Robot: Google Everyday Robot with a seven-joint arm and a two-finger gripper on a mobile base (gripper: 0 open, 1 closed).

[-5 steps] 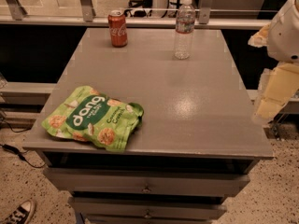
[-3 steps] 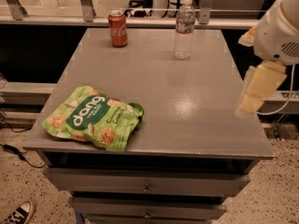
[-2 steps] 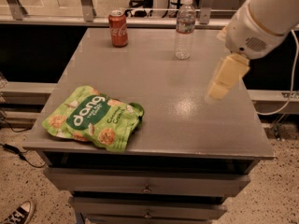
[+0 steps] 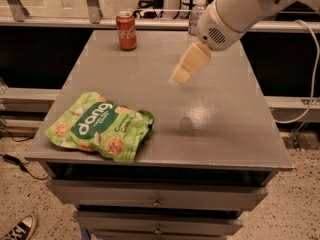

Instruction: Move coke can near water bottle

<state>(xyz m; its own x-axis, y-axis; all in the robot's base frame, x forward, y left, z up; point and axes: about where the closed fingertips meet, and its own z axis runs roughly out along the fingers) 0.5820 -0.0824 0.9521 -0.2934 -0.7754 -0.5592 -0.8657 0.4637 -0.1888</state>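
Note:
The red coke can (image 4: 126, 31) stands upright at the far left of the grey table (image 4: 225, 134). The water bottle (image 4: 196, 14) stands at the far edge, right of the can; only its cap and upper part show, the rest is hidden behind my arm. My gripper (image 4: 181, 74) hangs above the middle of the table, pointing down and to the left. It is in front of the bottle, right of the can and well apart from it, and it holds nothing that I can see.
A green bag of Dang chips (image 4: 100, 126) lies at the table's front left. Drawers (image 4: 157, 199) sit under the tabletop. A rail (image 4: 90, 20) runs behind the table. A cable (image 4: 312, 74) hangs at the right. A shoe (image 4: 17, 229) is on the floor.
My arm has swung left from beyond the table's right edge to above its middle, and now covers the lower part of the bottle. The can, bottle and bag have not moved.

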